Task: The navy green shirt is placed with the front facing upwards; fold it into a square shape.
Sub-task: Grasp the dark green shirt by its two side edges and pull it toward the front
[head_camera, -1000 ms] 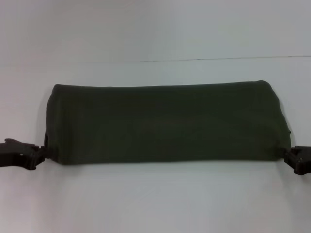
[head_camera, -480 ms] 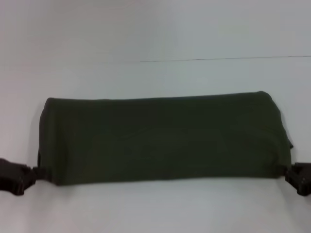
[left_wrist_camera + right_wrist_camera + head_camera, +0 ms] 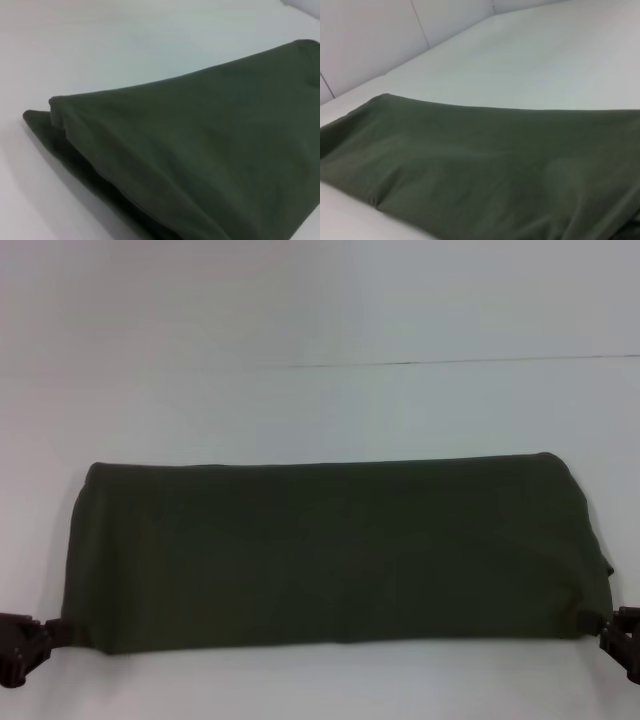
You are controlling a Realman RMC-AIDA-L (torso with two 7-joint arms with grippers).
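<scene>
Head view, shirt: the navy green shirt is lying as a long folded band across the white table, stretching from left to right, its plain side showing.
Head view, left gripper: the left gripper is pinching the band's near-left corner, fingers pressed together on the cloth at the table's left edge.
Head view, right gripper: the right gripper is gripping the near-right corner, fingers closed on the fabric.
Left wrist view: the shirt is showing stacked layers at its folded end, resting on the table; this arm's fingers are out of sight.
Right wrist view: the shirt is spreading wide over the table; no fingers are showing.
</scene>
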